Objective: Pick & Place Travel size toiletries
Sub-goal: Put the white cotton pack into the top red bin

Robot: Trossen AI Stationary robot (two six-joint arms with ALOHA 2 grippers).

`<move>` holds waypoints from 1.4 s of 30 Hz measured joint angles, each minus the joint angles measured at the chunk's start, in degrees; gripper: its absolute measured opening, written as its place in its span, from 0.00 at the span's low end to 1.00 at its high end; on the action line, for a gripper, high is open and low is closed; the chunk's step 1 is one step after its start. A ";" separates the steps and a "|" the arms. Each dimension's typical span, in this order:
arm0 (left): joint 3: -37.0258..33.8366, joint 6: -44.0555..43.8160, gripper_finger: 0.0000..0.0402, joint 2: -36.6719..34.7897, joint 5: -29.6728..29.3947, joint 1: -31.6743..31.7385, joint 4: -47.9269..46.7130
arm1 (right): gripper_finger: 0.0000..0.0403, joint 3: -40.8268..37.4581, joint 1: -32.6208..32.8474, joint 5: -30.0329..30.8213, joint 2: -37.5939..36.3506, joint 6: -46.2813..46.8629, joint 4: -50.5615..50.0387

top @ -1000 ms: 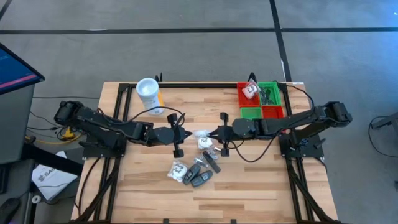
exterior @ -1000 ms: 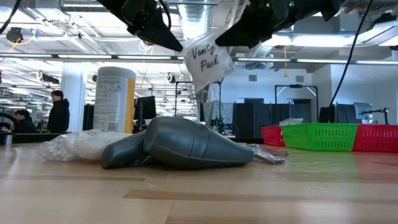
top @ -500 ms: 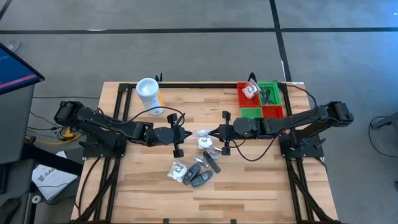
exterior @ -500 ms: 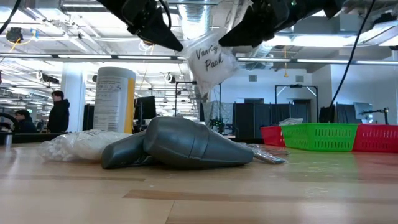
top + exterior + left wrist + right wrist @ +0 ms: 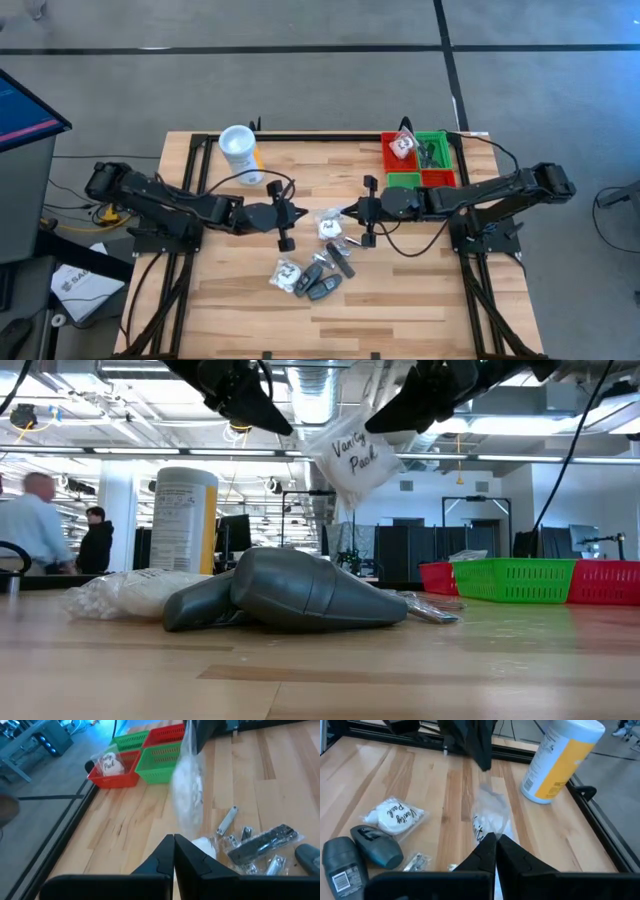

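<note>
From above, our right claw (image 5: 345,213) hides little of the clear-wrapped "Vanity Pack" packet (image 5: 355,457) it pinches by the top edge. The packet hangs tilted above the desk (image 5: 420,290), its long axis slanting downward. Our left claw (image 5: 300,214) sits closed and empty just beside it.

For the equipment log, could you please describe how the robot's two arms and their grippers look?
Both arms are dark, nearly black, built of jointed segments with rounded housings. Black cables loop loosely beside each arm. The left gripper and the right gripper each end in two slim, dark, wedge-shaped fingers tapering to a point, as the wrist views show. I see no markings or coloured parts on either arm.
</note>
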 joint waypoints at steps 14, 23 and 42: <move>-0.52 -1.80 0.00 -3.47 0.83 -1.22 0.36 | 0.00 0.00 -7.33 4.78 0.00 4.58 -0.86; -6.26 -6.51 0.00 -3.45 0.90 -1.41 1.16 | 0.00 -0.74 -13.80 5.20 -1.81 6.25 -0.85; -8.63 -6.37 0.00 -3.47 0.61 -1.15 8.49 | 0.00 -20.51 -19.70 10.17 -26.73 12.04 3.49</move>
